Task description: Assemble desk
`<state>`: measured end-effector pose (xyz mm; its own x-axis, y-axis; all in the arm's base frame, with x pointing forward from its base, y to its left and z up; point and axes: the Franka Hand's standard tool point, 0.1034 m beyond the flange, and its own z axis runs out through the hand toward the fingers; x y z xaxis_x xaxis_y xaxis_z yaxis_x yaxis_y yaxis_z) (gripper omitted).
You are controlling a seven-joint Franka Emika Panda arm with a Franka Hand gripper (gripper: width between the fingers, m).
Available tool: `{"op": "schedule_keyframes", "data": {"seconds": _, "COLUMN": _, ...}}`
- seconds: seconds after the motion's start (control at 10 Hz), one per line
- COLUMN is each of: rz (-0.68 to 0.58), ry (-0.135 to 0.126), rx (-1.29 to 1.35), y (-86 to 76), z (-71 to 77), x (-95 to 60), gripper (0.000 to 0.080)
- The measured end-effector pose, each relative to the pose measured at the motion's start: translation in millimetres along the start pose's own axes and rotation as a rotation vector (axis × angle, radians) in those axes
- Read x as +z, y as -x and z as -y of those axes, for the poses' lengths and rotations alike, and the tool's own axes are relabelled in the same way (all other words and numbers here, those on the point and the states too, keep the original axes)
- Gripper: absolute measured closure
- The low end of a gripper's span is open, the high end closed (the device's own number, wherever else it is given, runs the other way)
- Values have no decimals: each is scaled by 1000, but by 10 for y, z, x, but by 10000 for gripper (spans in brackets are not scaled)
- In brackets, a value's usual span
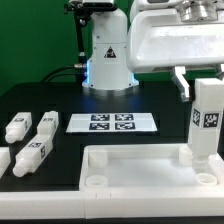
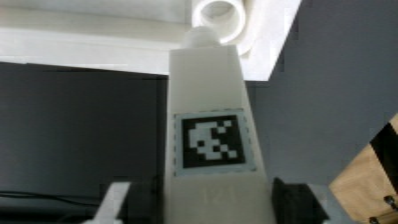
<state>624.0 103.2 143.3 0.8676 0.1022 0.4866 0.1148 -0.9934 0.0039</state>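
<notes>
While the leg (image 1: 207, 122) is hanging upright with its long axis vertical, its lower end is meeting or just clearing the corner socket (image 2: 217, 17) of the desk top (image 1: 130, 162), at the exterior view's right. The gripper (image 1: 204, 82) is pinching the leg's upper end from above at an angle, with its fingers pointing down at a slant. How deeply it is seating, I cannot tell.

Smooth, seemingly matt plastic leg (image 1: 207, 125)
</notes>
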Motion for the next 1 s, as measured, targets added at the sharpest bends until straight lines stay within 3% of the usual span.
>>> {"op": "schedule_keyframes", "data": {"seconds": 0.6, "rz": 26, "ry": -6, "rx": -6, "y": 128, "z": 83, "x": 118, "gripper": 514}}
{"op": "schedule_keyframes", "data": {"seconds": 1.0, "rz": 5, "ry": -6, "rx": -15, "y": 103, "z": 119, "x": 162, "gripper": 512}}
